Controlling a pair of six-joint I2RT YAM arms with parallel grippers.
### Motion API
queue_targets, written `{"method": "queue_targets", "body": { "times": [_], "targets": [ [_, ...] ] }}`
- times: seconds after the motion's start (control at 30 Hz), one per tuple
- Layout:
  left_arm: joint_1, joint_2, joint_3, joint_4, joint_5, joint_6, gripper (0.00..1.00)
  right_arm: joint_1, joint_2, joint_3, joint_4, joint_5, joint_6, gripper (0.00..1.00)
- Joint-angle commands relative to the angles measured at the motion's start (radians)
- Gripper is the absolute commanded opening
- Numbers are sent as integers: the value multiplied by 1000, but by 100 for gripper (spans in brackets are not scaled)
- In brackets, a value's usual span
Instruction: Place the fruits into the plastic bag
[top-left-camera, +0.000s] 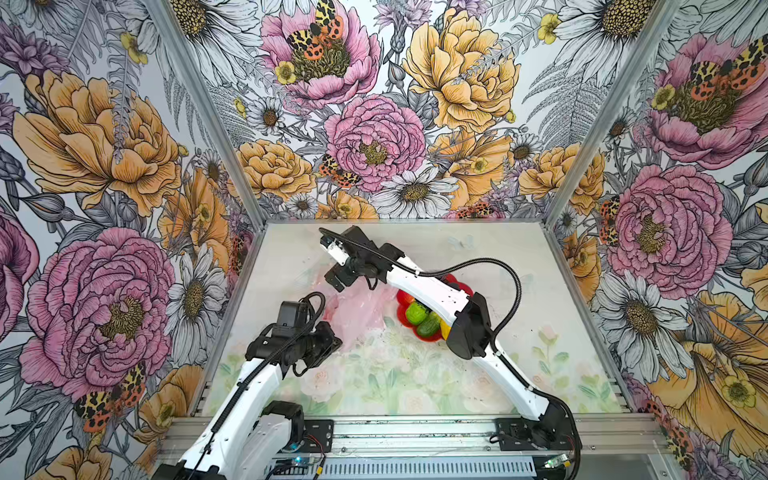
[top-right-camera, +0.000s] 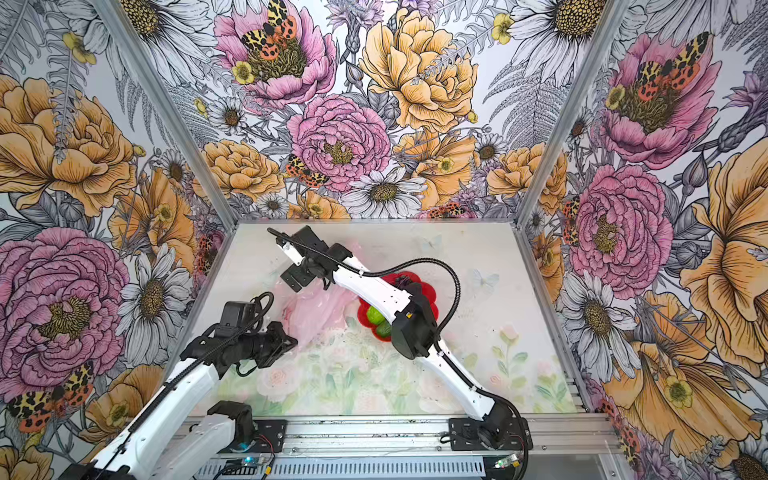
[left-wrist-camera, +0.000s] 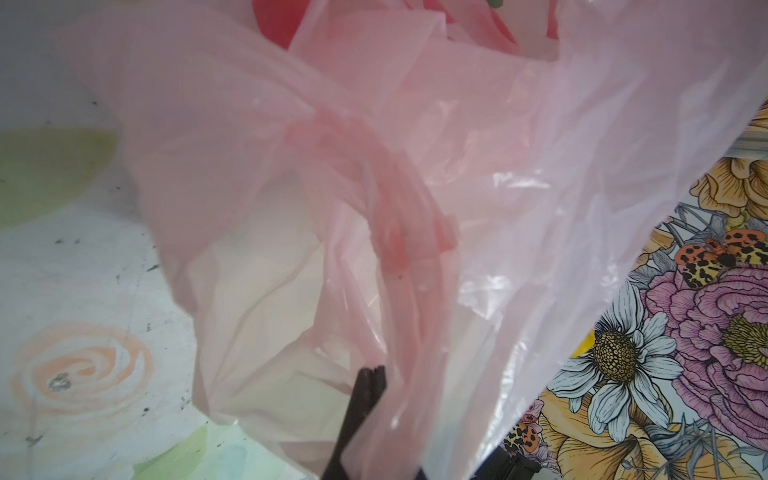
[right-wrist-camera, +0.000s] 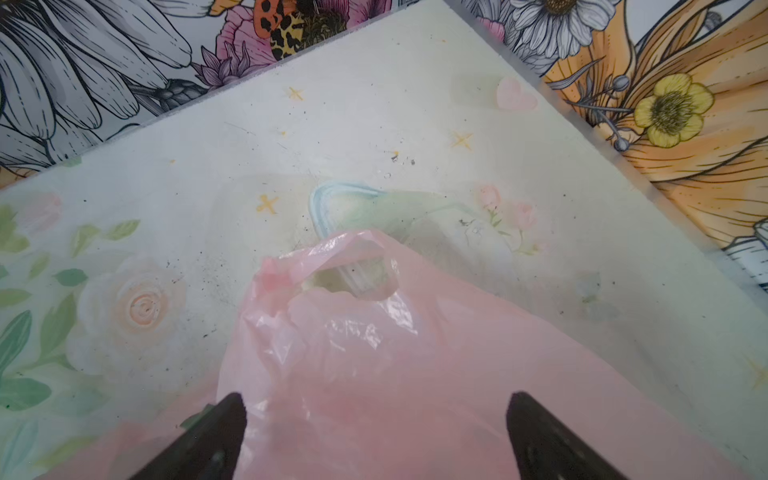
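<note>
We see the left gripper (left-wrist-camera: 369, 380) pinched tight on the bag (top-left-camera: 357, 307), which lies crumpled just beside the plate (top-left-camera: 402, 297). The right gripper (right-wrist-camera: 376, 419) gapes wide over the pink film, gripping nothing. The fruits (top-left-camera: 417, 313) sit on the plate.

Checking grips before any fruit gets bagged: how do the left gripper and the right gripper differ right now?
The left gripper is shut, pinching the plastic bag; the right gripper stands wide open over the bag, gripping nothing. In both top views the left gripper sits at the bag's near edge, while the right gripper reaches across to its far edge. Shared: both are at the bag.
</note>
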Motion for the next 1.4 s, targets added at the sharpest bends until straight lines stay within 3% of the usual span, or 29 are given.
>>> {"method": "queue_targets", "body": {
  "times": [0.0,0.27,0.37,0.47,0.5,0.6,0.63,0.87,1.07,1.2,1.37],
  "targets": [
    [-7,-19,-22,-15,-32,-26,0,5,58,-6,8,17,-23,99],
    [-6,-10,-26,-15,-35,-38,0,24,143,23,3,83,-1,99],
    [-8,8,-20,-14,-38,-29,0,25,157,22,1,124,45,94],
    [-8,20,-18,-15,-36,-25,0,20,174,45,4,138,110,74],
    [-8,20,-18,-15,-37,-25,0,18,180,61,4,133,131,62],
    [-6,17,-8,-15,-46,-25,0,6,171,109,6,128,180,6],
    [-6,15,0,-18,-53,-24,0,-2,153,115,13,130,198,0],
    [20,15,167,-108,-155,75,0,-115,-40,107,107,14,342,0],
    [46,26,370,-153,-352,158,0,-222,-183,79,161,-212,496,0],
    [32,76,533,-155,-520,227,0,-254,-297,-30,275,-330,561,0],
    [-41,173,774,-169,-685,378,0,-285,-461,-271,320,-345,576,0]
  ]
}}
